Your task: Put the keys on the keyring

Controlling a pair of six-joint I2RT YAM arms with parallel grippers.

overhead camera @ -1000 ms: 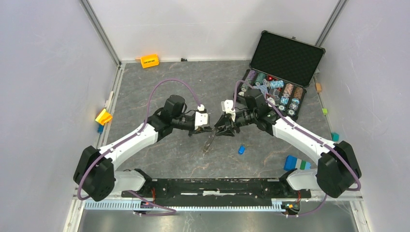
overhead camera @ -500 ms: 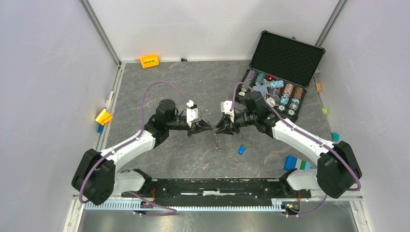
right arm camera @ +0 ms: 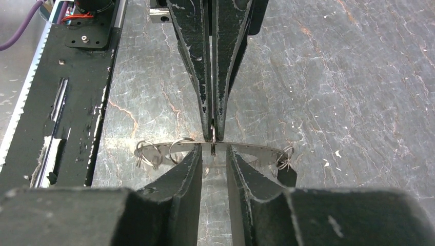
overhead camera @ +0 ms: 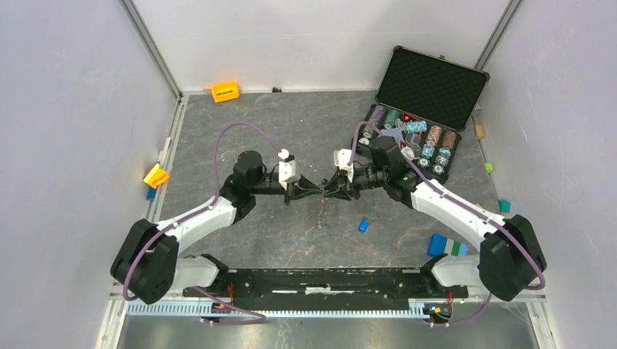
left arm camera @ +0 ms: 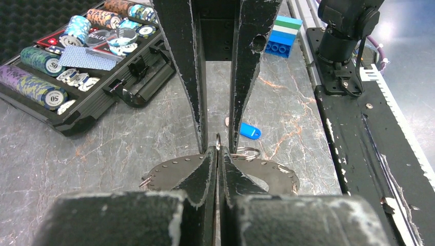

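Handover in mid-air, by the look of it. The left gripper (left arm camera: 217, 152) is pressed fully together on the keyring (right arm camera: 256, 150), pinching a thin silvery wire loop (right arm camera: 212, 134) at its upper edge. The ring itself is a flat grey metal band punched with small holes and carrying a few little wire rings (right arm camera: 147, 154). The right gripper (right arm camera: 214, 156) faces it nose to nose. Its black fingers are narrowly parted on either side of the loop and the left tips, and are not visibly clamping anything. A second ago the two claws stood a little apart and the right one gaped wider. They have since come together and the right has narrowed, which I read as the right arm moving to share or take the hold. Nearby, a small key with a blue plastic head (left arm camera: 250, 130) lies loose on the grey marbled table (overhead camera: 255, 123), while a black-headed one already hangs from the keyring. Farther right stands an open black case of poker chips (overhead camera: 434, 86).
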